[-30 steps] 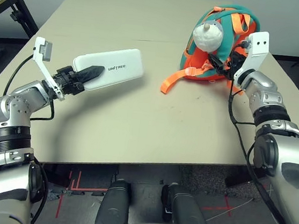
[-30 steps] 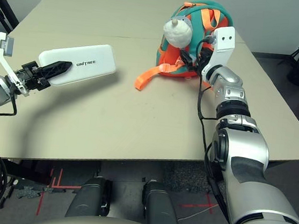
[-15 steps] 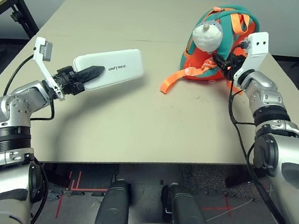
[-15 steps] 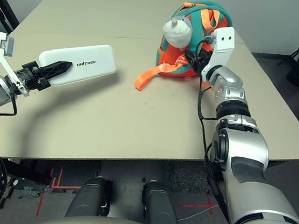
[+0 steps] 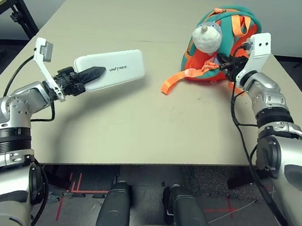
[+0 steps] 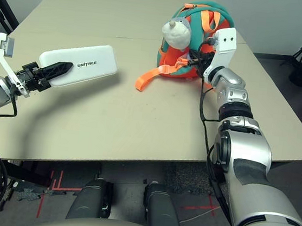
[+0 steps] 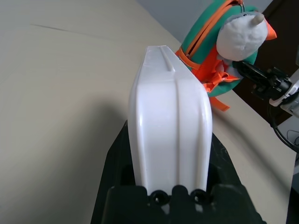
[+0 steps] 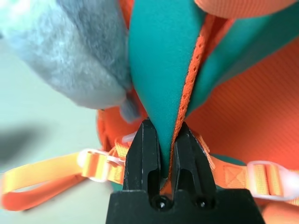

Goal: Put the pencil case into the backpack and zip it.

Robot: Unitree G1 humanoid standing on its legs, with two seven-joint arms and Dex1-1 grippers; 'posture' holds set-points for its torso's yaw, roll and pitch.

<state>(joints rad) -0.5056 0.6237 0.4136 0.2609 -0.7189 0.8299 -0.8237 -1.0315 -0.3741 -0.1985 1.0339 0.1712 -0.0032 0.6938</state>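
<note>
On my left, the left pincer [image 7: 170, 161] is parted just to the width of the white pencil case [image 5: 111, 69], gripping it above the near-left tabletop [image 5: 133, 122]. At far right, the backpack [image 5: 224, 45] stands on the tabletop; my right pincer [image 8: 163, 158] is nearly closed, pinching a fold of its teal fabric with orange trim [image 8: 161, 84], beside the plush head [image 5: 207, 37].
</note>
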